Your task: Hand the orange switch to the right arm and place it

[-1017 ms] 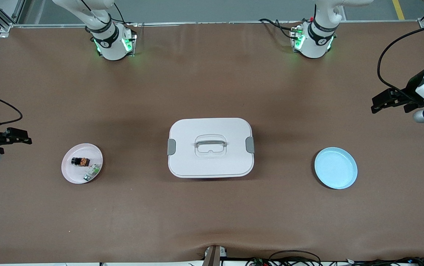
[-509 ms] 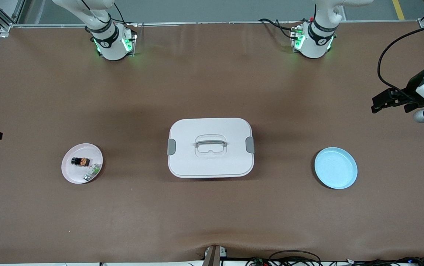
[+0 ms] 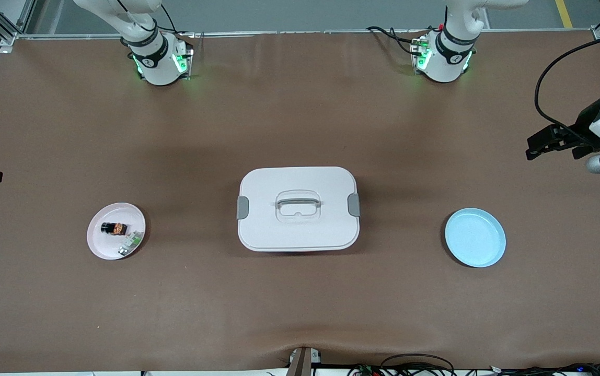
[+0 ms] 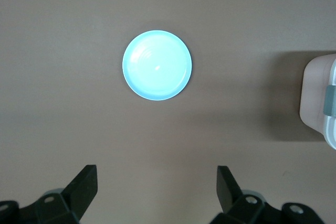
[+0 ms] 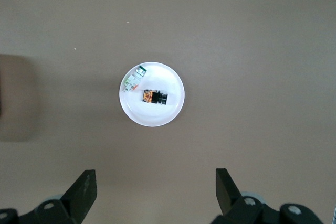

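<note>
**Orange switch sits on the pink plate, both grippers spread and high**

We see the orange switch [image 3: 114, 228] lying on the pink plate [image 3: 102, 246] toward the right arm's end of the table, with a small green-and-white part [image 3: 131, 242] just beside it on the same plate. In the right wrist view the same plate [image 5: 168, 111] shows from above, the switch [image 5: 154, 97] near its middle.

Our right gripper [image 5: 156, 188] hangs high over the table near that plate, fingers wide apart and holding nothing. Our left gripper [image 4: 157, 184] hangs over the table near the light blue plate [image 3: 475, 237], fingers likewise spread and bare. That blue plate carries nothing.

We judge that the switch already lies where a placing by the right arm would leave it; whether the handover put it there, this moment cannot settle, and we see no further move that the scene demands.

The surface is a brown mat [image 3: 300, 303], flat and matte. A closed white box with grey latches [image 3: 298, 209] stands mid-table between the two plates. Cables [image 3: 420, 365] run along the table edge nearest the front camera.
</note>
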